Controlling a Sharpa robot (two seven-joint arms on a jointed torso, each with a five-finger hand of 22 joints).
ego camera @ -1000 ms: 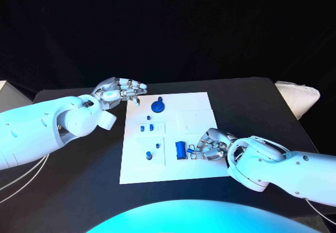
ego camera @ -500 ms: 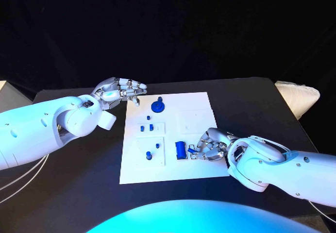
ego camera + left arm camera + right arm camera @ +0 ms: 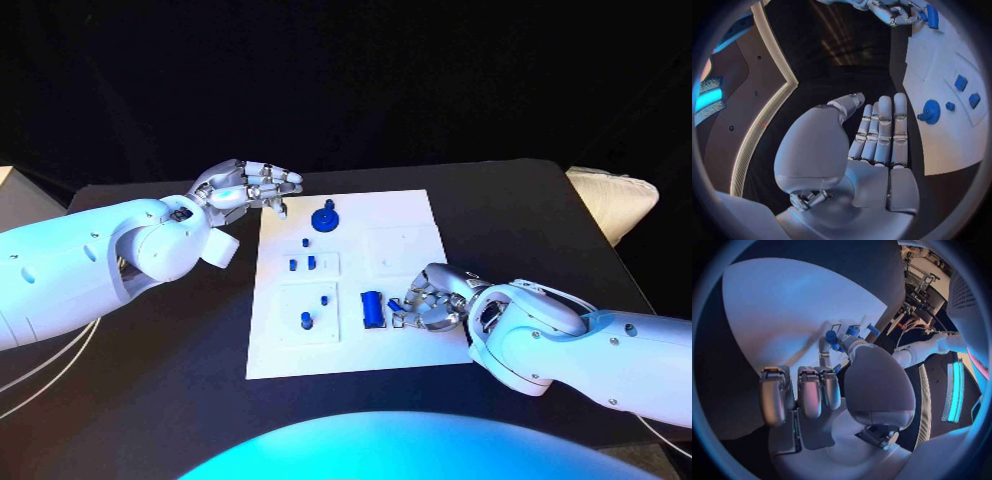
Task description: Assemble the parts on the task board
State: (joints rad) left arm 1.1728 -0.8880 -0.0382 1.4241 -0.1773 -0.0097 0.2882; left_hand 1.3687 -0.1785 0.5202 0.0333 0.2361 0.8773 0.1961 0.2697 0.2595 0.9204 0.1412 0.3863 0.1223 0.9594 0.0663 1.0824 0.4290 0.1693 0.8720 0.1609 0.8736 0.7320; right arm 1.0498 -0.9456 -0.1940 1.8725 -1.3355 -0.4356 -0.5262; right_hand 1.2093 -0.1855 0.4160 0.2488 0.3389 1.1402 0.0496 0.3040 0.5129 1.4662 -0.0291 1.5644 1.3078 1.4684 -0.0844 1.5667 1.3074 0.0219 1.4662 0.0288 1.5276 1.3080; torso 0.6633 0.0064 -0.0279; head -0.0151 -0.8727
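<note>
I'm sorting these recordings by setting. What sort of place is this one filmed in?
Probably a robotics lab or demo booth set up for assembly trials. A black table stands before a dark backdrop, a white task board with small blue parts lies on it, and glowing light strips line the surrounding panels.

A black table [image 3: 173, 400] carries the white task board [image 3: 404, 215].

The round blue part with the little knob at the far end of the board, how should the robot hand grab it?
Probably from straight above, pinching the raised knob of the round blue part. It lies flat on the task board, so its low rim offers little to hold. The left robot hand hovers closest.
</note>
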